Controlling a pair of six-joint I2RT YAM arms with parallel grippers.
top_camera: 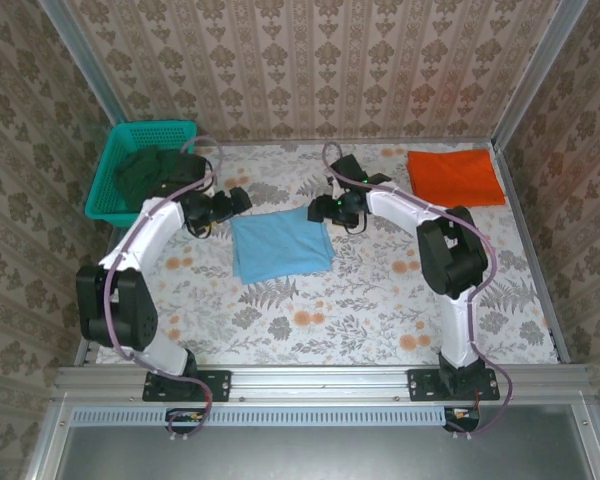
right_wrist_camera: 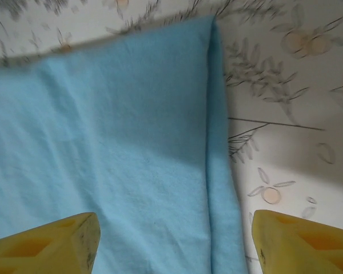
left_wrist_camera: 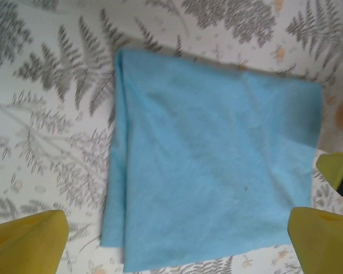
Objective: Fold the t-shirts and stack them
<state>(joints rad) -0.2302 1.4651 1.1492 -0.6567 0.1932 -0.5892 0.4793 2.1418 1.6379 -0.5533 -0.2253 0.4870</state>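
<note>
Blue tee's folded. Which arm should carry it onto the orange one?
Probably right: its open fingers straddle the blue tee's edge, on the orange tee's side.
</note>
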